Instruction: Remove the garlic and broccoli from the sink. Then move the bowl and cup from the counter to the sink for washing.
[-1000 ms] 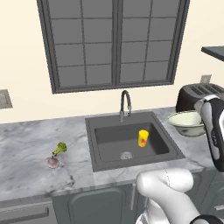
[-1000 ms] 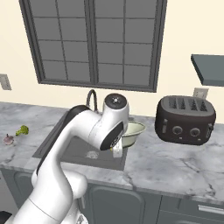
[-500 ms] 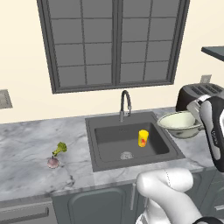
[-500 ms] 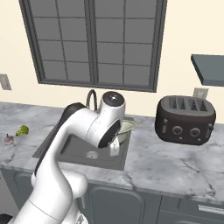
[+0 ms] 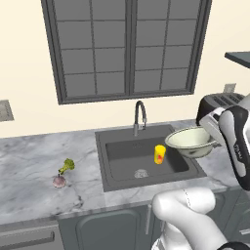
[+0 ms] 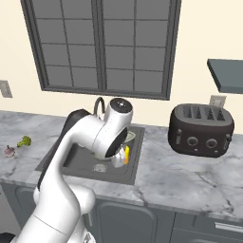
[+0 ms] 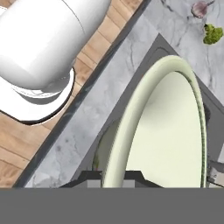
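Sink (image 5: 122, 168): dark grey basin set into the marble tabletop (image 5: 29, 161), curved tap (image 5: 140, 117) at its back edge, pale round drain disc (image 5: 140, 173) on its floor. In the right base view the sink (image 6: 80, 163) lies partly behind my arm.

Toaster (image 6: 201, 130): dark, four slots, standing on the tabletop (image 6: 190, 180) to the right of the sink, well apart from it.

Bowl (image 5: 190, 140): pale cream-green, held off the surface, over the right rim of the sink, roughly level. In the hand view the bowl (image 7: 170, 131) appears close up, its rim running down to the bottom of the view between my finger tips. My end effector (image 7: 114, 178) is clenched on that rim, one finger tip on each side of it. From the right base view just a sliver of the bowl (image 6: 129, 137) peeks out beside my wrist.

Cup (image 5: 159, 154): bright yellow with a red-orange patch, upright inside the sink toward its right side, below and left of the bowl. Cup (image 6: 126, 154) also seen at the edge of my arm in the right base view.

Broccoli (image 5: 67, 165): yellow-green floret on the tabletop left of the sink. Also at (image 6: 23, 141) and (image 7: 213, 34).

Garlic (image 5: 59, 181): pinkish bulb just beside the broccoli, in front of it, on the tabletop. Also at (image 6: 9, 151) and (image 7: 200, 8). Whether the two touch, I cannot tell.
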{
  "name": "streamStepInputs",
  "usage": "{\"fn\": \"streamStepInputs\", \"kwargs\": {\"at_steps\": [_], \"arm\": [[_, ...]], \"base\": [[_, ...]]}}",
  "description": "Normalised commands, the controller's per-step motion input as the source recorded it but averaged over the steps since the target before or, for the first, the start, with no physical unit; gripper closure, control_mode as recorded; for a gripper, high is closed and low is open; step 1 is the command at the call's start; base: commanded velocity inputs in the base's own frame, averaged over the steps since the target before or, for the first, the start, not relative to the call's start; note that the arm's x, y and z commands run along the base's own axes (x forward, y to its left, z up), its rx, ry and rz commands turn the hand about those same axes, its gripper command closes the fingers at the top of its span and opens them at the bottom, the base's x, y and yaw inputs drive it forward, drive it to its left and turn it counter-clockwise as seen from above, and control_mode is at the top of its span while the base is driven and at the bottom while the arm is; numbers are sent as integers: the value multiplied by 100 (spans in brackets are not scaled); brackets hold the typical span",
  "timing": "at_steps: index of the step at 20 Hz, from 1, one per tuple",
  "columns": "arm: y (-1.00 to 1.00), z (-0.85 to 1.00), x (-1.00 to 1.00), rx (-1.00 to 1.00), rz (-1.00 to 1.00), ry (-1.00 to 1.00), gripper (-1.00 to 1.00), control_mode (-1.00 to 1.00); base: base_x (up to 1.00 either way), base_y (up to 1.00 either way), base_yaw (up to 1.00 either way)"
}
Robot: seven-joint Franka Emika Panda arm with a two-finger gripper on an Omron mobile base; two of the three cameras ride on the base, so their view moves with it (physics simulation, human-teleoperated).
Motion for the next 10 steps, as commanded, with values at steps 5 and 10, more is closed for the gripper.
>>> {"fn": "streamStepInputs", "kwargs": {"at_steps": [5, 10], "arm": [[26, -6, 9, 4, 10, 7, 100, -100], [28, -7, 9, 4, 7, 3, 100, -100]], "base": [[0, 0, 0], [0, 0, 0]]}}
